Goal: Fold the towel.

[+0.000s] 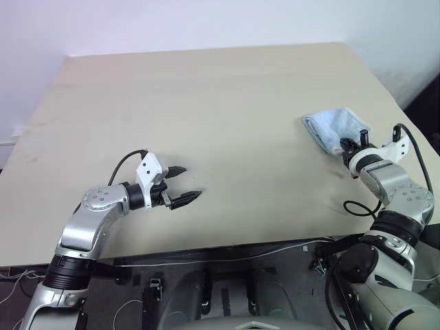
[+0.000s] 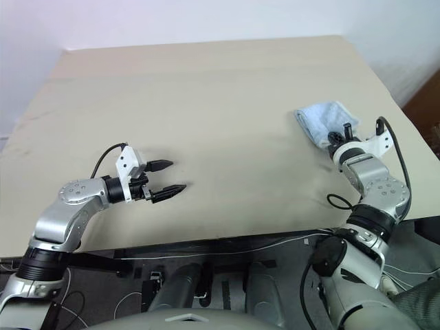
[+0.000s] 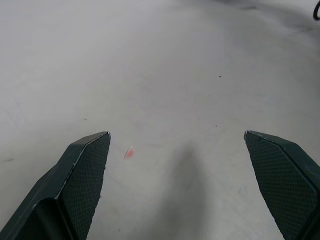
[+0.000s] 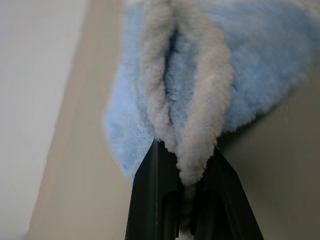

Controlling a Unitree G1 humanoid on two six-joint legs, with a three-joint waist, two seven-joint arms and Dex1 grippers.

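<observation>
The towel (image 1: 335,127), light blue terry cloth with a cream edge, lies folded into a small bundle at the table's right side. My right gripper (image 1: 353,145) is at its near edge, shut on the towel. In the right wrist view the cream edging (image 4: 192,125) is pinched between the two black fingers (image 4: 150,200). My left gripper (image 1: 184,184) hovers open over bare table at the near left, far from the towel. Its two fingers (image 3: 82,175) stand wide apart with nothing between them.
The light wooden table (image 1: 206,110) stretches wide between the two arms. Its right edge runs close beside the towel. A black cable (image 1: 357,206) loops by my right wrist near the front edge. A white wall stands behind the table.
</observation>
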